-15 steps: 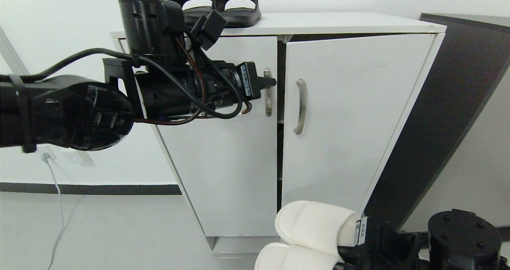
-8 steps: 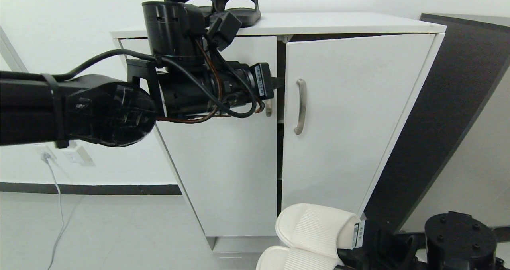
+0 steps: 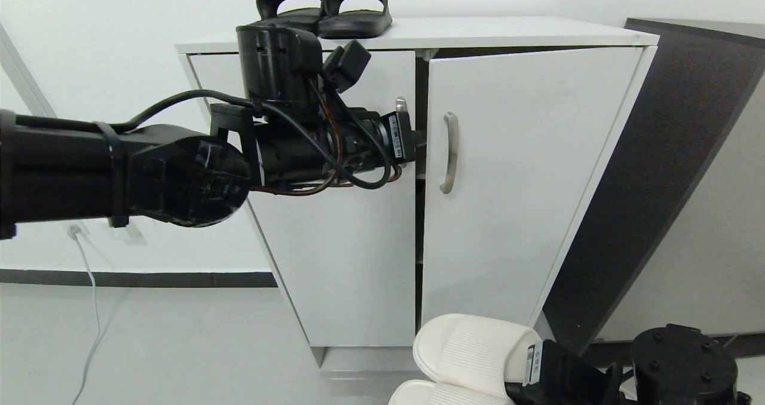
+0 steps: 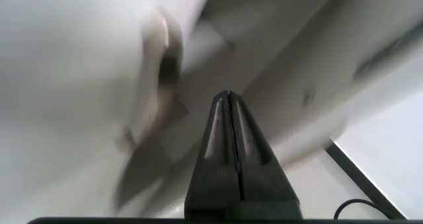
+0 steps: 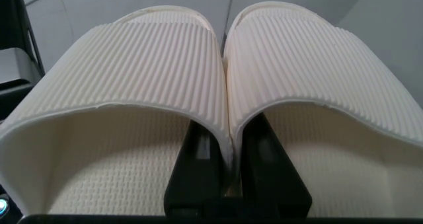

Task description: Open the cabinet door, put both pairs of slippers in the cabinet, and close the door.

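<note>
The left gripper (image 3: 419, 137) sits just above and right of the head view's centre, its arm coming in from 9 o'clock. In the left wrist view its fingers (image 4: 215, 131) are pressed flat together with nothing between them. The tip lies at the dark gap (image 3: 420, 226) between the two doors of the white cabinet (image 3: 508, 31). It is just beside the left door's handle (image 3: 401, 104), most of which is hidden behind the wrist. Whether the tip touches a door edge cannot be told. At 3 o'clock from the tip, the right door's handle (image 3: 449, 152) hangs free.

The black slippers (image 3: 326, 5) lie side by side on the cabinet top at 12 o'clock, touching each other, apart from both arms.

The white slippers (image 3: 472, 348) are at 5 o'clock, low in front of the cabinet's foot. In the right wrist view the right gripper (image 5: 229, 159) has one finger (image 5: 198, 154) inside each slipper. The fingers are narrowed onto the two inner side walls and pinch them together, so the pair is carried as one, openings toward the wrist.
</note>
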You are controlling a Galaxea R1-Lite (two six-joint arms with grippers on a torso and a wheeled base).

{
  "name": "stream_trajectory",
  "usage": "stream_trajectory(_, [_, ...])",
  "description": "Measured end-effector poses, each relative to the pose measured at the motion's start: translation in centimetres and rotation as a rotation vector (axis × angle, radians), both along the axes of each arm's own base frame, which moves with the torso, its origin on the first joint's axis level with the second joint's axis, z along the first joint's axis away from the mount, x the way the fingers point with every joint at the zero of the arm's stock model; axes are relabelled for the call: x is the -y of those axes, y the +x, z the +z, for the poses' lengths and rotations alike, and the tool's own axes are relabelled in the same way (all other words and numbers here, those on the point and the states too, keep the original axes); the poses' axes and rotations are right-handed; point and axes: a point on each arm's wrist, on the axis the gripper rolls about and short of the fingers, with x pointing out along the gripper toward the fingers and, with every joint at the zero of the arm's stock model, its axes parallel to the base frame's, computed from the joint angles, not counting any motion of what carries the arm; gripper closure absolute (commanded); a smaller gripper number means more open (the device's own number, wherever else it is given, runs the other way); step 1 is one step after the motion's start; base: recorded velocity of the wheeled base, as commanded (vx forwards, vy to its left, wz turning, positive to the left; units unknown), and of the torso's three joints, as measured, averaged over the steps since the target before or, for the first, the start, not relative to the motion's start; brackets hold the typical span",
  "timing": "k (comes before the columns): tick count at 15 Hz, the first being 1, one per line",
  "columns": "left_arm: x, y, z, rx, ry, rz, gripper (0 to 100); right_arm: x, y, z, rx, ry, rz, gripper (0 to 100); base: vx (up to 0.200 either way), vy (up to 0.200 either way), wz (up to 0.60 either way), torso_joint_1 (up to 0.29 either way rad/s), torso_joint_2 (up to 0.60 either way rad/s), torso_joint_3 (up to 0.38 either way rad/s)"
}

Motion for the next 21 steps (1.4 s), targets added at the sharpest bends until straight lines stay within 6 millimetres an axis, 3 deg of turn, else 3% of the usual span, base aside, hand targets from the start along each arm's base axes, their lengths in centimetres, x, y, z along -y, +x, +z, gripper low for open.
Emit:
stream_trajectory(4, [1.3,-3.1,-0.3,0.043,0.009,-0.089,100,-0.2,-0.5,-0.3,-0.010,-0.011,0.025,100,-0.200,0.000,0.00,0.004,0.00,0.002])
stream_trajectory(8, [0.4,-4.3,-0.1,0.054,0.005,-0.092,100,-0.4,-0.7,-0.3,-0.010,-0.012,0.035,100,0.000,0.000,0.00,0.000,0.00,0.000])
stream_trajectory(11, [-1.4,-5.1,-0.4,0.068,-0.004,-0.061,100,-0.3,-0.3,-0.4,-0.010,-0.010,0.016,100,0.000,0.000,0.00,0.000,0.00,0.000])
stream_trajectory(15, [-6.0,-8.8,-1.0,0.076,-0.009,-0.007,100,-0.1,0.3,-0.5,-0.014,-0.008,-0.008,100,0.000,0.000,0.00,0.000,0.00,0.000])
stream_trajectory(18, [-10.9,-13.9,-1.6,0.105,-0.025,0.052,100,-0.1,0.7,-0.5,-0.014,-0.005,-0.019,100,0.000,0.000,0.00,0.000,0.00,0.000])
stream_trajectory(21, [-16.0,-20.4,-3.4,0.153,-0.031,0.174,100,-0.3,1.4,-0.6,-0.013,0.000,-0.042,100,0.000,0.000,0.00,0.000,0.00,0.000])
